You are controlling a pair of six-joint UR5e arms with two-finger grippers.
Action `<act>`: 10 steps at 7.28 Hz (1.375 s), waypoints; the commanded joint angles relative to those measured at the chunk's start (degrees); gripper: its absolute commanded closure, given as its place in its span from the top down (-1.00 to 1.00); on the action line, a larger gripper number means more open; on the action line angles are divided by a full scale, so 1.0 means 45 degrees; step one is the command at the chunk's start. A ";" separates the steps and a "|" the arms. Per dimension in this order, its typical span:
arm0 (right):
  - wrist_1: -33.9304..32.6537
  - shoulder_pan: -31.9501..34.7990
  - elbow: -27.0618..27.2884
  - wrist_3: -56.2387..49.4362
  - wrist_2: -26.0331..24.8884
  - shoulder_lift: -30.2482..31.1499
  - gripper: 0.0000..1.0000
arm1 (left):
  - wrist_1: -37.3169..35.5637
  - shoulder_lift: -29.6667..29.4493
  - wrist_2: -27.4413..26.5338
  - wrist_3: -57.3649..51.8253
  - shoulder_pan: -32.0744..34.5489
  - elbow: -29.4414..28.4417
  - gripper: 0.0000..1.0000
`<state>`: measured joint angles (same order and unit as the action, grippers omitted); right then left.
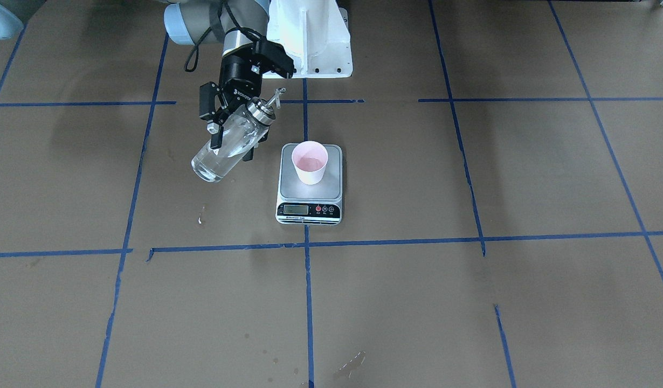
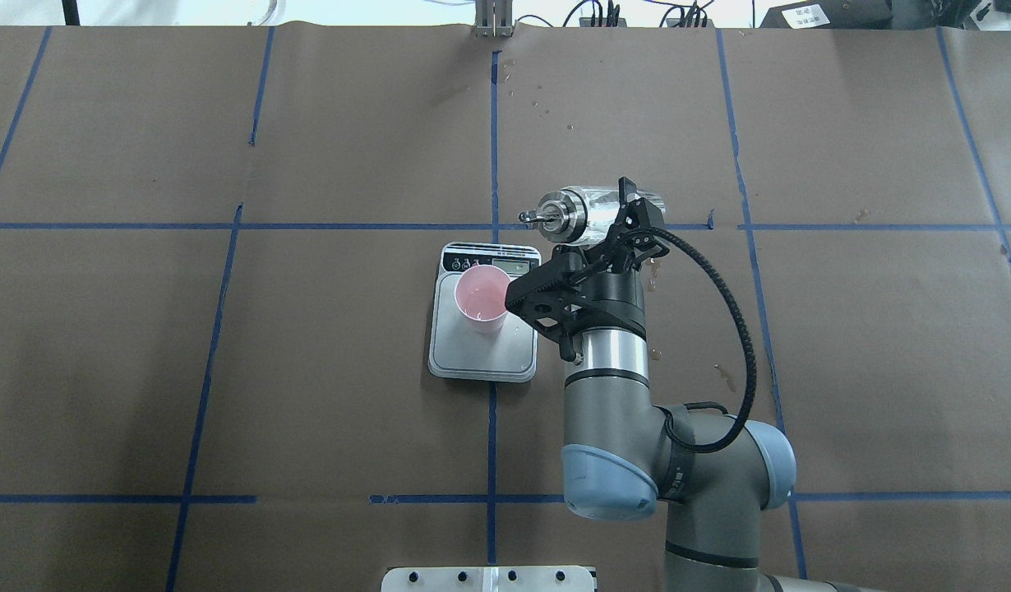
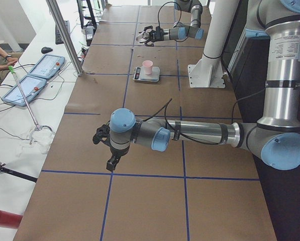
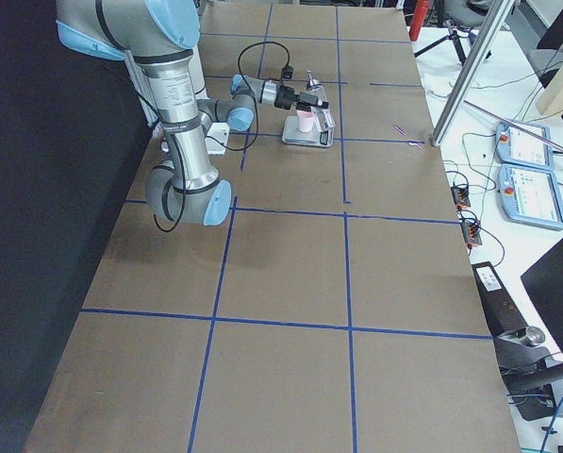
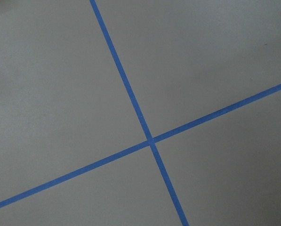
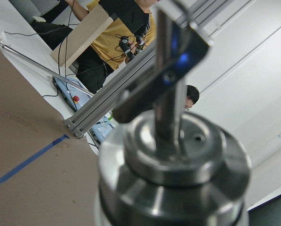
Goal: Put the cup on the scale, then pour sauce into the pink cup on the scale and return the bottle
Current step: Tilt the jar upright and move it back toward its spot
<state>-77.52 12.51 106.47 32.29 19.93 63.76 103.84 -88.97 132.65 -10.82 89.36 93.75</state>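
Bottle point(image 1: 210, 161): clamped round its glass body by the closed fingers of the right gripper point(image 1: 233, 146), clear of the table, tilted with the spout point(image 1: 276, 97) raised. Looks partly filled, though the level is hard to read through clear glass.

Cup point(image 1: 310, 161): stands upright on the scale point(image 1: 285, 188), just beside the gripper on the spout's side, not under the spout. Seems to hold a shallow layer of liquid.

Reads as the pouring step, before or after the pour itself. Calls next for carrying the spout over the rim and tipping slowly, or else righting the bottle and setting it back.

Left gripper point(image 3: 105, 148): well apart; open.
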 commanded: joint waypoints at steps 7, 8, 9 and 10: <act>-0.0019 0.2414 0.3138 0.6452 0.6154 0.3951 -1.00 | 0.0031 0.0123 0.0093 -0.0017 0.0004 0.0298 1.00; -0.0020 0.2435 0.3099 0.7792 0.6311 0.4149 -1.00 | 0.0012 0.0123 0.0112 -0.0017 0.0004 0.0415 1.00; -0.0020 0.2513 0.3079 0.9198 0.7048 0.4364 -1.00 | 0.0011 0.0123 0.0113 -0.0017 0.0004 0.0454 1.00; -0.0020 0.2610 0.2944 0.9966 0.7461 0.4637 -1.00 | 0.0031 0.0123 0.0113 -0.0017 0.0004 0.0474 1.00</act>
<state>-77.61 23.73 120.22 71.57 50.79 83.13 103.92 -88.42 133.14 -10.90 89.38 95.68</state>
